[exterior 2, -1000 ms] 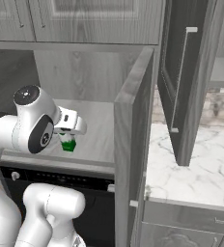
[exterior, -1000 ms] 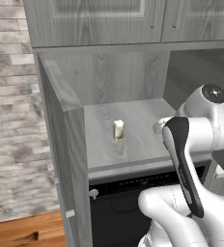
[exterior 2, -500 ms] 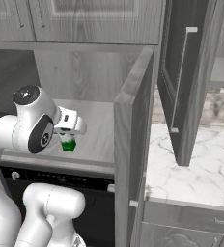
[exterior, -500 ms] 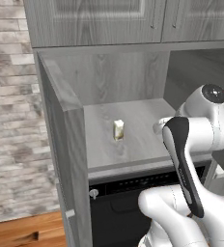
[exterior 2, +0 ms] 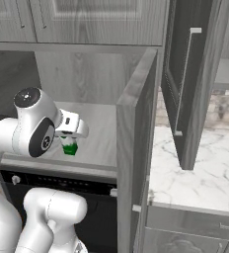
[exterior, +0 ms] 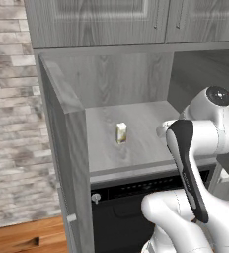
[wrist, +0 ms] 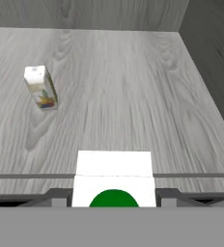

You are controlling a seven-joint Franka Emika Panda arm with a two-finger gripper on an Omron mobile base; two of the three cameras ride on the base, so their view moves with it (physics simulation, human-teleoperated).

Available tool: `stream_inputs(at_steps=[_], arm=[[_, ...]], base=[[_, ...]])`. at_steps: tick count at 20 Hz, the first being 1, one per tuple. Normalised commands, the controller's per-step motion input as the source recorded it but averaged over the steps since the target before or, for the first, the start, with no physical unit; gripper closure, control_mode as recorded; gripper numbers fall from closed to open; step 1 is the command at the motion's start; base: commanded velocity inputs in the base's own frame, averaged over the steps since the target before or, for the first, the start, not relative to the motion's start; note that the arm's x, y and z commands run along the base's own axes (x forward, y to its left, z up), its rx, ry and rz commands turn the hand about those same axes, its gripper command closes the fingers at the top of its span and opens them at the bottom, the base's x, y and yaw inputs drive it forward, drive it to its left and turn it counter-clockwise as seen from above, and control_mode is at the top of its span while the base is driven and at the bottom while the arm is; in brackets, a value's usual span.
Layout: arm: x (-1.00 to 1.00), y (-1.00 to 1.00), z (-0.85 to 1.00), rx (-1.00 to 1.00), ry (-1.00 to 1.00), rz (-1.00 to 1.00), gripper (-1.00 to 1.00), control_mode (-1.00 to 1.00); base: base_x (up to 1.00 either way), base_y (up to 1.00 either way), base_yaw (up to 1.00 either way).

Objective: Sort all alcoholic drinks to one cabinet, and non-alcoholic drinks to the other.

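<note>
Holding green-white carton [wrist: 114, 190] betw partly closed jaws at front lip of niche shelf [wrist: 133, 96] above oven [exterior 2: 52, 185], cream carton [wrist: 40, 88] standing farther in to the left; risking tip-off if released w/ base overhanging edge.

We face an open cabinet niche [exterior: 131, 84] whose shelf [wrist: 133, 96] sits directly above a built-in oven [exterior: 131, 207]. A small carton [wrist: 40, 88] stands upright on the shelf, toward its left and middle depth. Our gripper [exterior 2: 69, 141] holds a second carton [exterior 2: 69, 147] at the shelf's front edge, right of the first. A tabletop [exterior 2: 200, 173] lies to the right of the niche.
</note>
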Motion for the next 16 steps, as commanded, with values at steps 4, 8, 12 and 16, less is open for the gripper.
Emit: stream_inputs(at_steps=[4, 8, 12, 16], arm=[[0.00, 0.00, 0.00, 0.00, 0.01, 0.00, 1.00, -1.00], [0.00, 0.00, 0.00, 0.00, 0.03, 0.00, 1.00, -1.00], [0.00, 0.00, 0.00, 0.00, 0.01, 0.00, 1.00, -1.00], [0.00, 0.00, 0.00, 0.00, 0.00, 0.00, 1.00, -1.00]], base=[[0.00, 0.00, 0.00], [0.00, 0.00, 0.00], [0.00, 0.00, 0.00], [0.00, 0.00, 0.00]])
